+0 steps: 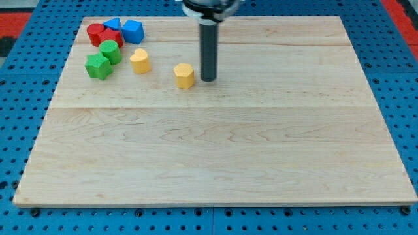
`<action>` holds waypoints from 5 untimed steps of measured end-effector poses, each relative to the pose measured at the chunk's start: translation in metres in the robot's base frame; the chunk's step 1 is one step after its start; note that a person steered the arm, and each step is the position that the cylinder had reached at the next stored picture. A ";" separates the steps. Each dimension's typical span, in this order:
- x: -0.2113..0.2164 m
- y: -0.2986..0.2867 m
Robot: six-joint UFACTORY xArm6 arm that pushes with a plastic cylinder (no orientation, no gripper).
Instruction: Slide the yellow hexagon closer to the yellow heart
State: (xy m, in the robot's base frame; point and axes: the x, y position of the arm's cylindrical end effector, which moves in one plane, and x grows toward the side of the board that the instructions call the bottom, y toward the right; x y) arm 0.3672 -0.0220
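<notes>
No pincer, just rod: my tip [208, 79] sits right of yellow hexagon [185, 76]; off-centre shove could skew it past yellow heart [139, 61].

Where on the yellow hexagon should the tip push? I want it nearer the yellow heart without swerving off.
Press the yellow hexagon on its right-hand face, coming from the view's right. My tip already sits just right of it, and the yellow heart lies to its left and slightly up, so aim a little below centre.

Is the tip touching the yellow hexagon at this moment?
Apart. The camera view shows a narrow strip of bare board between my tip and the yellow hexagon, which lies at the tip's left in the view.
</notes>
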 end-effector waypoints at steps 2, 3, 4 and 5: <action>0.040 -0.012; 0.018 -0.064; -0.008 -0.103; -0.010 -0.103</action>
